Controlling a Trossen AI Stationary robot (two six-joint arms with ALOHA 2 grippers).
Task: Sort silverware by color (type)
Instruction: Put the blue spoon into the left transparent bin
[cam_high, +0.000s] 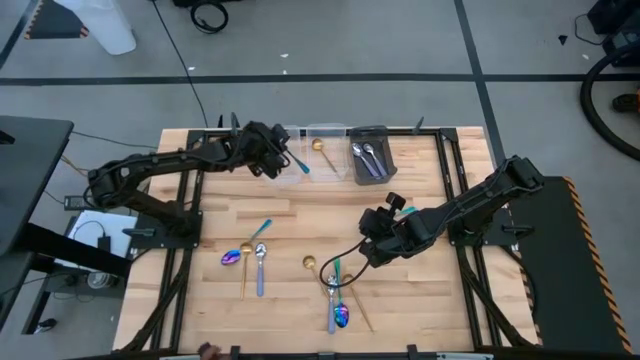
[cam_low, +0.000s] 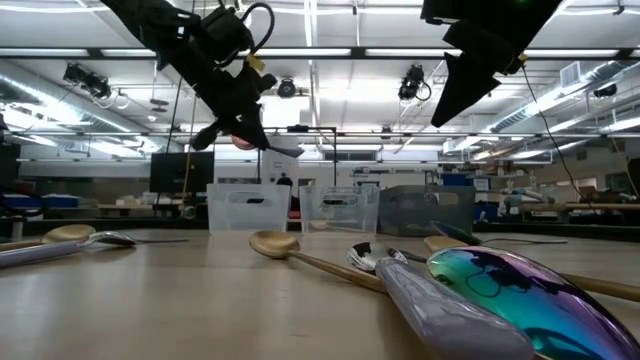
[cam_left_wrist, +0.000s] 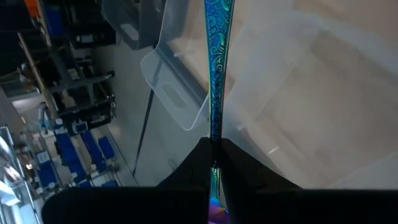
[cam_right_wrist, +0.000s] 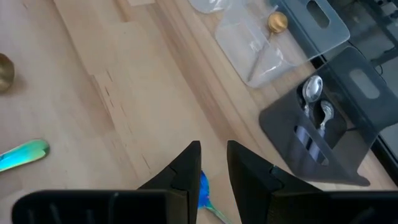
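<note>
Two arms work: the left gripper (cam_high: 283, 157) pinches a teal spoon (cam_left_wrist: 217, 68) over the clear bin (cam_high: 283, 172), release due next; the right gripper (cam_high: 372, 248) hangs slightly parted above table spoons (cam_high: 335, 290); its wrist view and the high view show silver spoons (cam_right_wrist: 316, 99) binned.

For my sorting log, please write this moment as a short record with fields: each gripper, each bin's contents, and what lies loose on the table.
left gripper: over the left clear bin, shut on a teal-handled utensil
right gripper: open, above the table right of centre, holding nothing
middle clear bin: one gold spoon
dark grey bin: two silver spoons
loose, left group: iridescent, silver and gold pieces
loose, centre group: gold, teal-handled and iridescent pieces, some overlapping
</note>
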